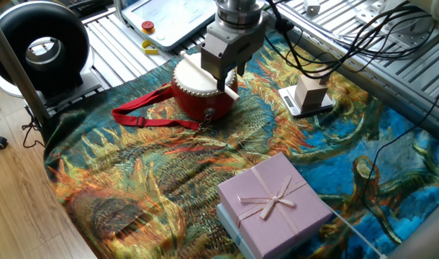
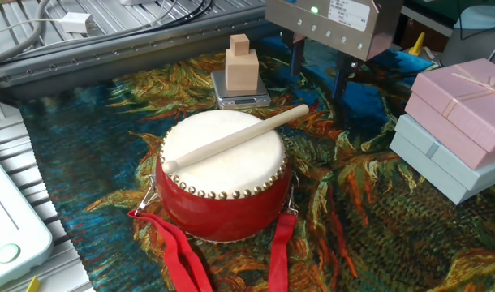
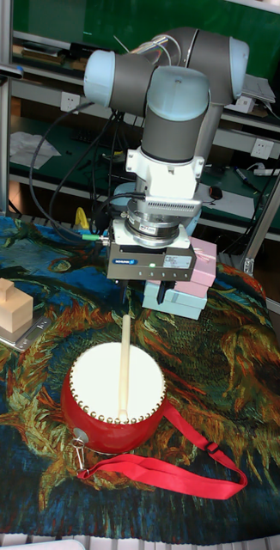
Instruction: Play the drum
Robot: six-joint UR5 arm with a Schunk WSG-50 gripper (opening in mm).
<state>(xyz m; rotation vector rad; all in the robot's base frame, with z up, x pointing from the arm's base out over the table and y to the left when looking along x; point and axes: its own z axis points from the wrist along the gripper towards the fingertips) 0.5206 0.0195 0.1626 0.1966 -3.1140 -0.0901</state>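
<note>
The drum (image 2: 223, 186), red-bodied with a cream skin, stands on the patterned cloth. It also shows in the tall fixed view (image 3: 114, 404) and in one fixed view (image 1: 194, 90). A wooden drumstick (image 2: 235, 136) lies loose across its skin, one end jutting past the rim. A red strap (image 3: 170, 468) trails from the drum over the cloth. My gripper (image 2: 318, 85) hangs open and empty above the stick's jutting end, without touching it. In the tall fixed view the gripper (image 3: 143, 296) is just above the stick (image 3: 123, 365).
A wooden block (image 2: 242, 63) sits on a small scale (image 2: 241, 99) behind the drum. A pink gift box (image 1: 273, 201) on a pale blue box (image 2: 434, 158) stands to one side. A black round fan (image 1: 39, 47) and cables (image 1: 349, 36) lie off the cloth.
</note>
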